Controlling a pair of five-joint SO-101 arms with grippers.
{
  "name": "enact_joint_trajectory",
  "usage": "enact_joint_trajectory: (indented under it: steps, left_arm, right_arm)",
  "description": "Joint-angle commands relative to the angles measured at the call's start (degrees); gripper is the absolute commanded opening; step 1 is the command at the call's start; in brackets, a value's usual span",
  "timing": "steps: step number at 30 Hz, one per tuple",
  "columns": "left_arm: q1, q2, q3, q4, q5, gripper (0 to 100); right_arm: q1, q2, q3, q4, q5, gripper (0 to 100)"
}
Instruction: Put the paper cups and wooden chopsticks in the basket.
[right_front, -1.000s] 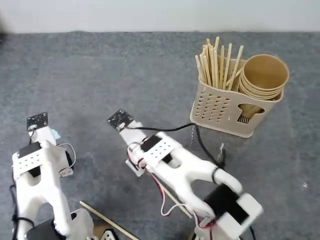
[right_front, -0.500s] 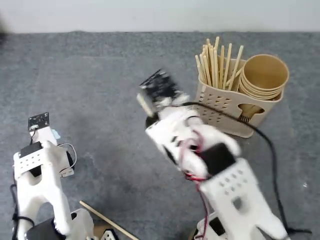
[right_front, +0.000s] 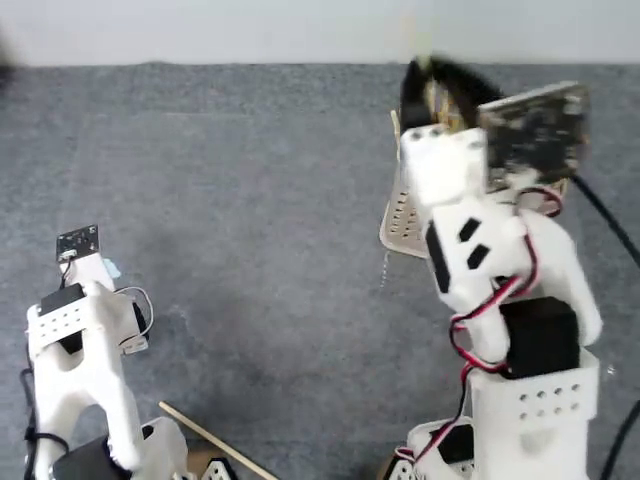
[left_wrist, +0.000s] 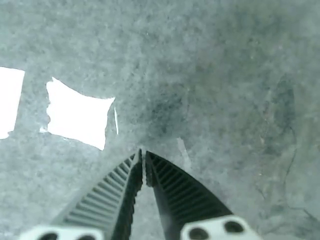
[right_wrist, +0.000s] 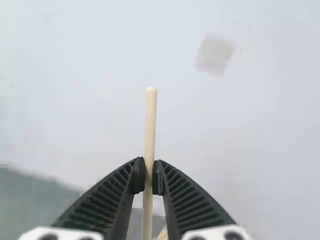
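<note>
Up by the basket (right_front: 401, 216), the right gripper (right_wrist: 148, 176) has swung over pinching a chopstick (right_wrist: 150, 125), ready to drop; left gripper (left_wrist: 142, 160) has its fingers pressed together

Grey table (right_front: 250, 180): basket (right_front: 398, 225), loose chopstick (right_front: 205, 433).

basket (right_front: 399, 222) mostly hidden behind right arm (right_front: 490, 260), loose chopstick (right_front: 210, 437) cut off at bottom edge

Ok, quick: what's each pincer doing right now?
Left pincer: closed, holding nothing.
Right pincer: closed on a wooden chopstick.
</note>
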Motion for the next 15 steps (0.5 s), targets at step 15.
enact_joint_trajectory:
  steps: [15]
  left_arm:
    - [0.4,-0.3,0.1,-1.9,-0.2,1]
  right_arm:
    - [6.6,-0.6,32.6,-45.1,0.3,0.9]
